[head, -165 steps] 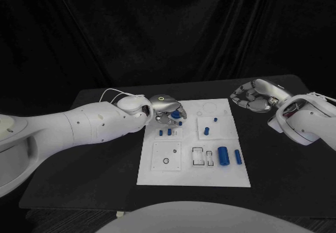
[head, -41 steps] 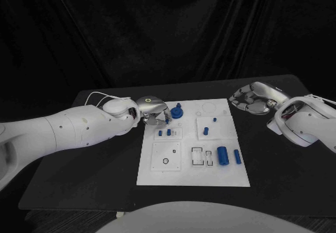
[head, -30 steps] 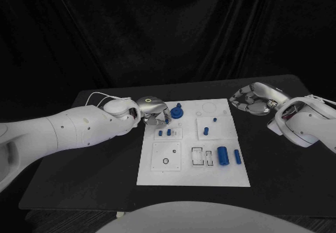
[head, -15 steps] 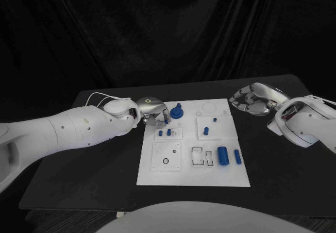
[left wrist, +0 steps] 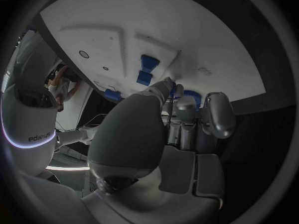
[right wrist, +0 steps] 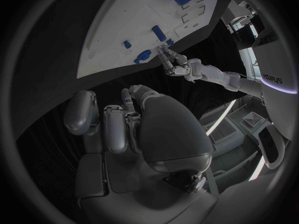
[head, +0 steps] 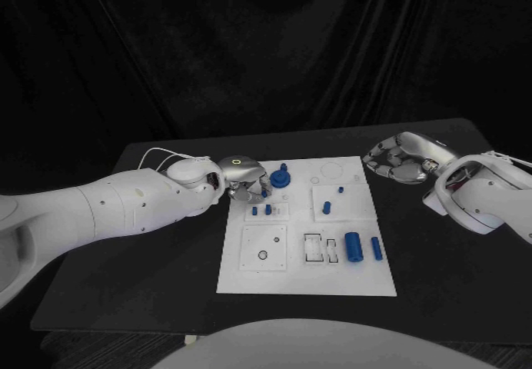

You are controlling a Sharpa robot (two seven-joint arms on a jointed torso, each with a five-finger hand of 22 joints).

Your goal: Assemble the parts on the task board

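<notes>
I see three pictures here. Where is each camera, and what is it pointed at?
Head view: on the robot's head, looking down at the task board; both white arms reach in, left robot hand, right robot hand.
Left wrist view: behind the left robot hand, facing the board.
Right wrist view: behind the right robot hand, facing the board and the other hand beyond.
All three share the white board with blue parts.

Black table (head: 144, 261) before a black curtain (head: 266, 61)
</notes>
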